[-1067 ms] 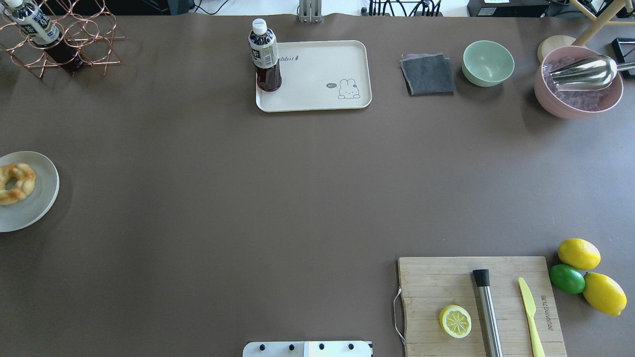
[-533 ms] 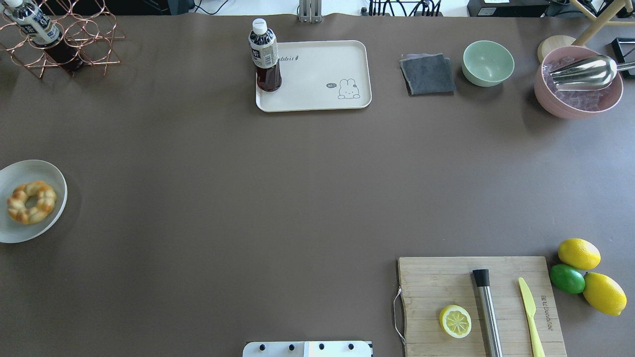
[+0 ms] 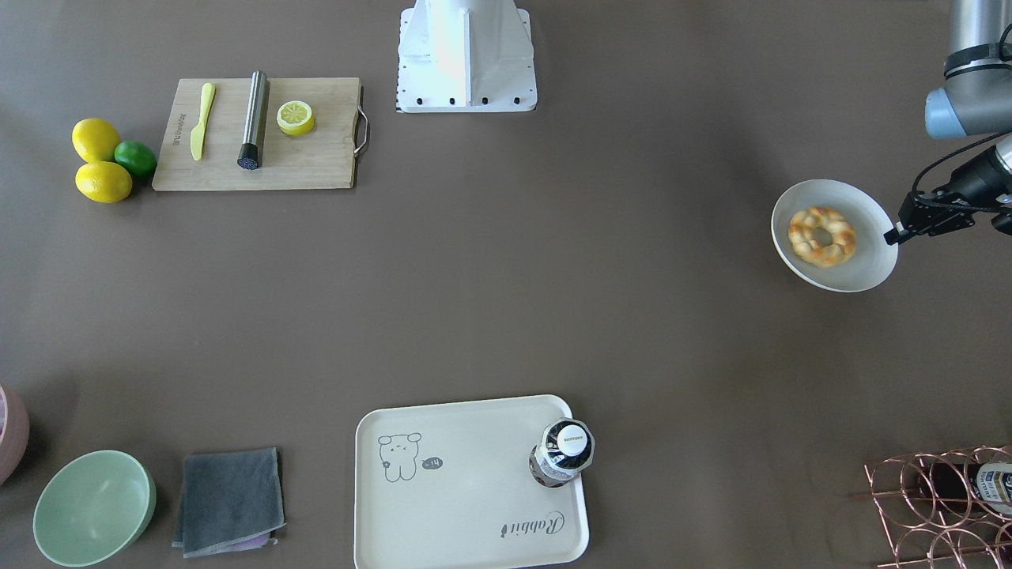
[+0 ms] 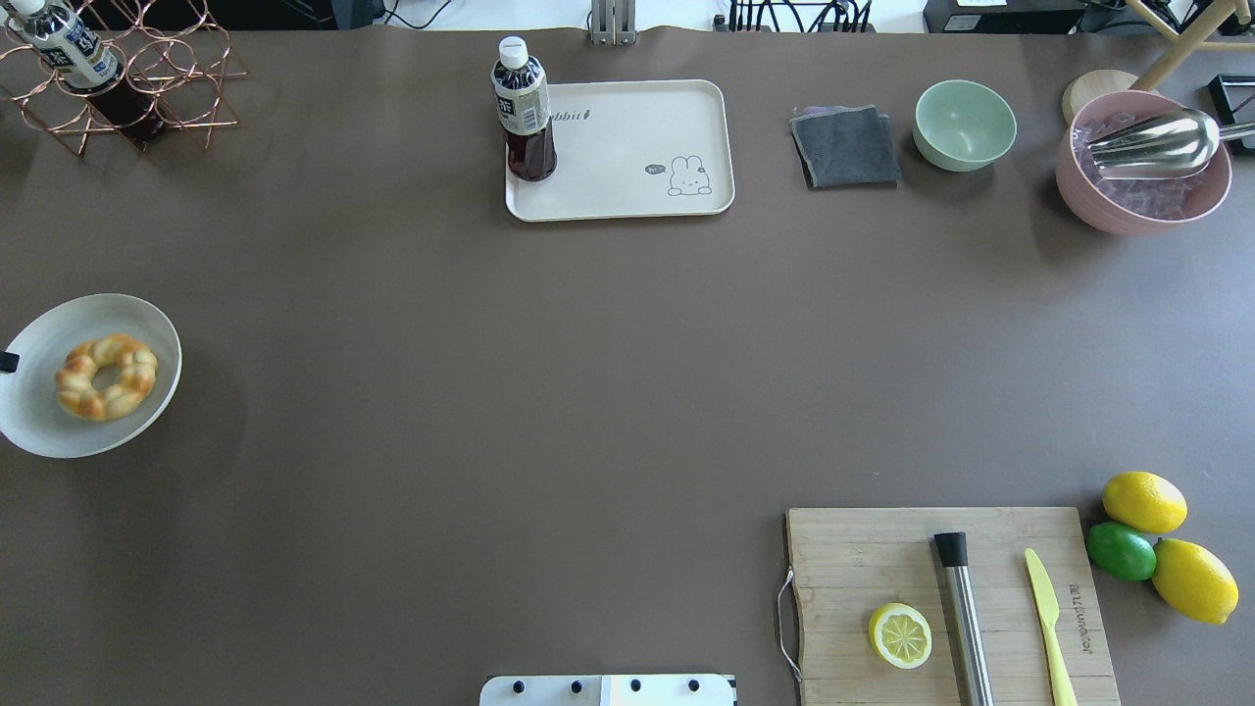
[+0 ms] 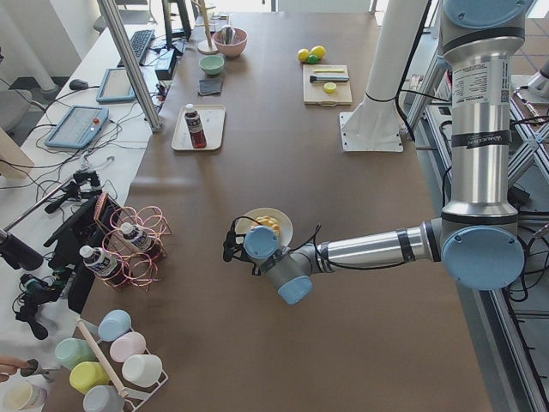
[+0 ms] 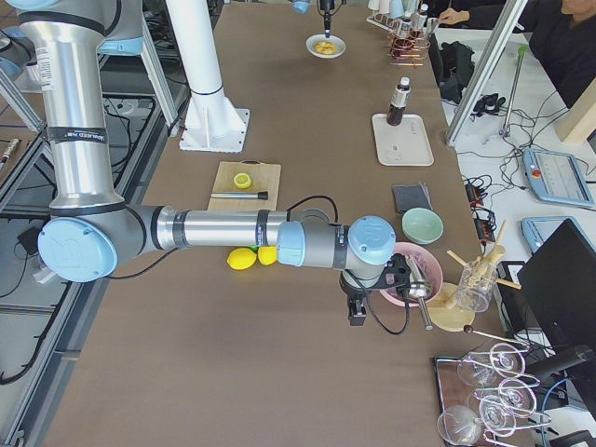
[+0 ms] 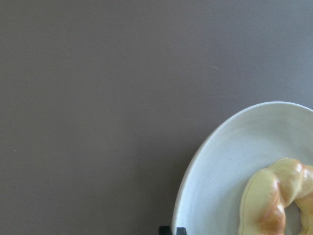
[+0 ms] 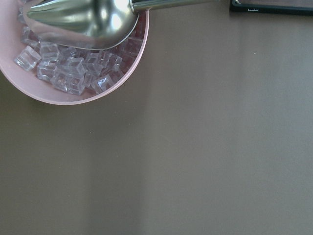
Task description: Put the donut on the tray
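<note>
Moved the plate (image 4: pixel 44 412) farther in from the left edge of the table (image 4: pixel 588 392) than a second before, with the donut (image 4: pixel 137 371) lying at its middle. Gripped that plate by its outer rim with the left gripper (image 3: pixel 895 234), fingers closed down on the thin edge, one black fingertip (image 4: pixel 6 362) lapping over the rim in the overhead view. Touched nothing else with it, not the donut either. Held the plate up clear of the table. Noted, at the near edge, a cutting board (image 4: pixel 843 559) bearing a lemon half (image 4: pixel 900 634), a steel rod (image 4: pixel 966 628) and a yellow knife (image 4: pixel 1047 608). Found the tray (image 4: pixel 637 147) well apart from the donut, at the far edge, with a bottle (image 4: pixel 524 118) standing upright in its left corner and a rabbit drawing (image 4: pixel 689 176) near its right end. Held the right gripper (image 6: pixel 354 319) low beside the pink bowl (image 8: pixel 68 99) of ice cubes (image 8: pixel 63 73) at the far right; could not tell whether its fingers stood apart or together.
</note>
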Motion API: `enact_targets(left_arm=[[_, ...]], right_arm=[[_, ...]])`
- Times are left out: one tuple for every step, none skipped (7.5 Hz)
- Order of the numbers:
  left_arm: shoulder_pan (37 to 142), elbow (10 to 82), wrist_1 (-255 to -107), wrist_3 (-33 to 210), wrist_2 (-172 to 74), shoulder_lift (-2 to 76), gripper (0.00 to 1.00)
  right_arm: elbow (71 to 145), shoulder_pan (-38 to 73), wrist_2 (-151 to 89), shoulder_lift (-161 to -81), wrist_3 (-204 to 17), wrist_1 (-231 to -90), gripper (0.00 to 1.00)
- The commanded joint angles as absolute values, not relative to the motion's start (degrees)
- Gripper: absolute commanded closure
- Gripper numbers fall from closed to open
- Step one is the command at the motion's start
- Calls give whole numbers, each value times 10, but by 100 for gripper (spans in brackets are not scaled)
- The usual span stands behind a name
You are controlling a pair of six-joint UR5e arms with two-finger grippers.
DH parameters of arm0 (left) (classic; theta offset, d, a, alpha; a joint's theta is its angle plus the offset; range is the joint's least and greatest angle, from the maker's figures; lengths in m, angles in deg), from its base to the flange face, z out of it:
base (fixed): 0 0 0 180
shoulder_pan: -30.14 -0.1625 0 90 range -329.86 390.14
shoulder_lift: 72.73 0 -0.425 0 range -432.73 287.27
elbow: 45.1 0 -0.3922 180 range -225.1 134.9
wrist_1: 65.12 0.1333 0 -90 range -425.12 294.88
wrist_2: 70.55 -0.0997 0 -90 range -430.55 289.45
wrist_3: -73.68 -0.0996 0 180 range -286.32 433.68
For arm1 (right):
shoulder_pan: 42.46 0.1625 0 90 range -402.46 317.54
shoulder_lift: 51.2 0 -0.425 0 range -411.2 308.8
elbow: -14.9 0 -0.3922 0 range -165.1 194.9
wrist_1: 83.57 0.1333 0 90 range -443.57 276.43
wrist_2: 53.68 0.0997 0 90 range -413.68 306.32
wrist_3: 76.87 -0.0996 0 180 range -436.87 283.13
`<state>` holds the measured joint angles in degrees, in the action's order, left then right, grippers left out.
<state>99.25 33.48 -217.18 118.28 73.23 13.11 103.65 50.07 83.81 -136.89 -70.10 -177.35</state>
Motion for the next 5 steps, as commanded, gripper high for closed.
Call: enact_targets(left_arm=[[993,444,-2082,1253,741,143,100],[991,490,-2032,1283,738,154,100],[985,524,-1985,1289,737,164,100],[981,539,-1954,1290,734,180,100],[976,542,-1941,1301,733,198,100]], right_arm=[[1073,502,839,-1361,-721,-1780,0],[1094,501,847,-1361,-749,-1781,0],[1119,480,864,-1360,-788,-1780,0],[1147,449,866,-1359,-838,-1777,0],[1171,410,864,-1351,-898,-1774,0]])
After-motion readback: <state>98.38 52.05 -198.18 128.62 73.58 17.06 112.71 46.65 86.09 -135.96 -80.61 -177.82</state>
